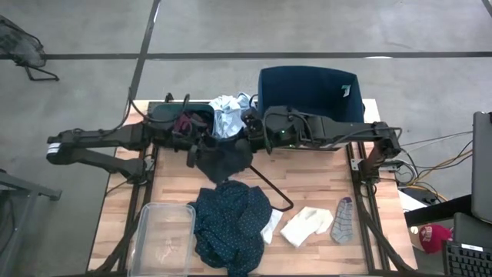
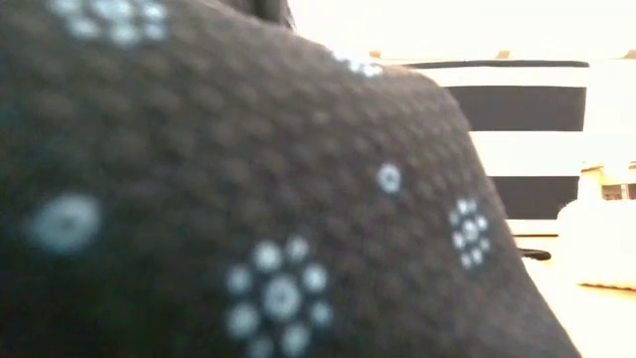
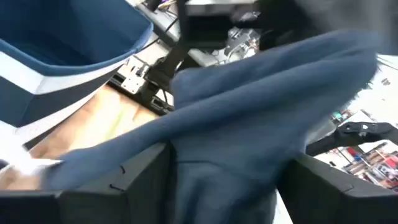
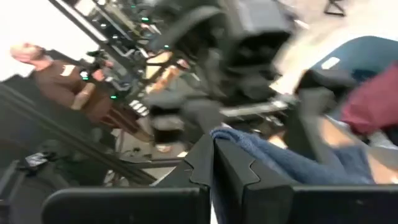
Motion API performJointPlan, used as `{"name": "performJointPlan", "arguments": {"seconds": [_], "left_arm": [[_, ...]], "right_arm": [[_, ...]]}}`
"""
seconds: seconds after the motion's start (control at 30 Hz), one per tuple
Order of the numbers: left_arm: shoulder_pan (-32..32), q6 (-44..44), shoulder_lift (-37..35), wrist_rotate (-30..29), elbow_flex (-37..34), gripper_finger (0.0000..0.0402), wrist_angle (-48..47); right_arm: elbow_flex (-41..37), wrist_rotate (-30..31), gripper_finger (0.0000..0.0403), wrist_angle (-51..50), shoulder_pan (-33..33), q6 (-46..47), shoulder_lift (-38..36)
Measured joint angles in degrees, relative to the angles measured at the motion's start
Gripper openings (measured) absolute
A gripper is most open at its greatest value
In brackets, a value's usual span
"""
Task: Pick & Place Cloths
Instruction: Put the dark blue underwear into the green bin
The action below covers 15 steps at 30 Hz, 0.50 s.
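A dark blue cloth (image 1: 223,159) hangs between my two grippers above the table's middle. My left gripper (image 1: 201,143) is open around its left side, in front of the teal bin (image 1: 165,115), which holds a maroon piece (image 1: 184,123). My right gripper (image 1: 247,135) holds its right side beside a pale blue cloth (image 1: 227,110). The navy dotted cloth (image 1: 231,219) lies crumpled near the table's near edge and fills the low view (image 2: 248,219). White socks (image 1: 307,225) and a grey sock (image 1: 344,219) lie flat to its right. My left gripper (image 3: 230,186) is part open around a thick bunch of the dark blue cloth (image 3: 236,168), which fills the gap between its fingers (image 3: 130,186); the cloth runs on taut past them. My right gripper (image 4: 212,168) pinches an edge of the same cloth (image 4: 249,149) between its closed fingers (image 4: 193,165); the cloth is lifted and sags between the arms.
The navy bin (image 1: 307,92) stands at the far right of the table. A clear plastic container (image 1: 165,238) sits at the near left corner. A thin black wire hanger (image 1: 270,188) lies mid-table under the hanging cloth. A person (image 4: 68,81) shows beyond the table.
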Motion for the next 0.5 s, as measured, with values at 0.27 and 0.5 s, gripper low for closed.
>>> {"name": "performJointPlan", "arguments": {"seconds": [0.27, 0.5], "left_arm": [[-0.9, 0.1, 1.6, 0.3, 0.0, 0.026, 5.3], [-1.4, 1.5, 1.6, 0.3, 0.0, 0.0113, 7.0]], "right_arm": [[4.9, -1.1, 0.0008, -1.3, -0.3, -1.3, 2.9], [3.8, -1.0, 0.0008, -2.0, -0.5, -1.3, 3.1]]}}
